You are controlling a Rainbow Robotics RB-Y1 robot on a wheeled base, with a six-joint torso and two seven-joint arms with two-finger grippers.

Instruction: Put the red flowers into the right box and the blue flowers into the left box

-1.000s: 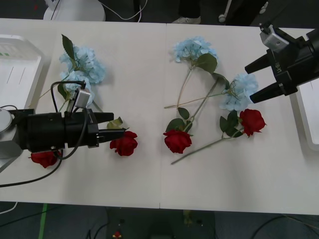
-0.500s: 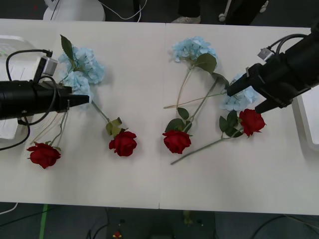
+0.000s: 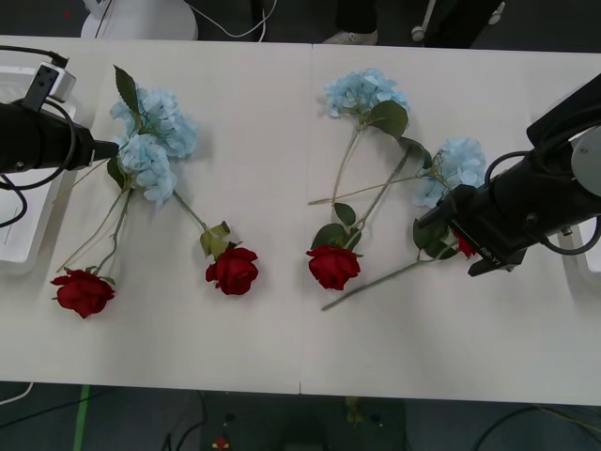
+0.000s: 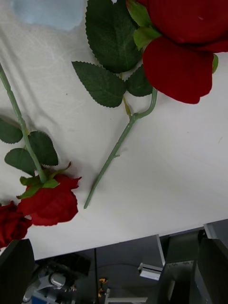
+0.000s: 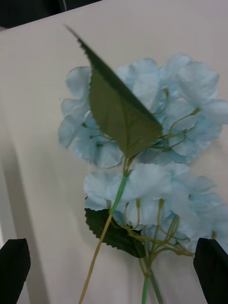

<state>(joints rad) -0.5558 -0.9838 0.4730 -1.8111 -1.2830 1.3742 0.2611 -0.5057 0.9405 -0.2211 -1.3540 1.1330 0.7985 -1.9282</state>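
One red rose (image 4: 183,45) just beyond right gripper's (image 4: 114,270) spread fingers (image 4: 16,270)

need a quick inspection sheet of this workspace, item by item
surface: white table, seam down the middle
red flowers: three blooms lie free at the near side; a fourth lies mostly under the right arm
blue flowers: a cluster at far left, one at far centre, one at right
left box: at the left edge, no flowers seen in it
right box: sliver at the right edge
clutter: nothing seen
grippers: left gripper open, by the left blue cluster; right gripper open, over the rightmost rose
cables: black leads on the left arm
surroundings: dark floor, white base behind
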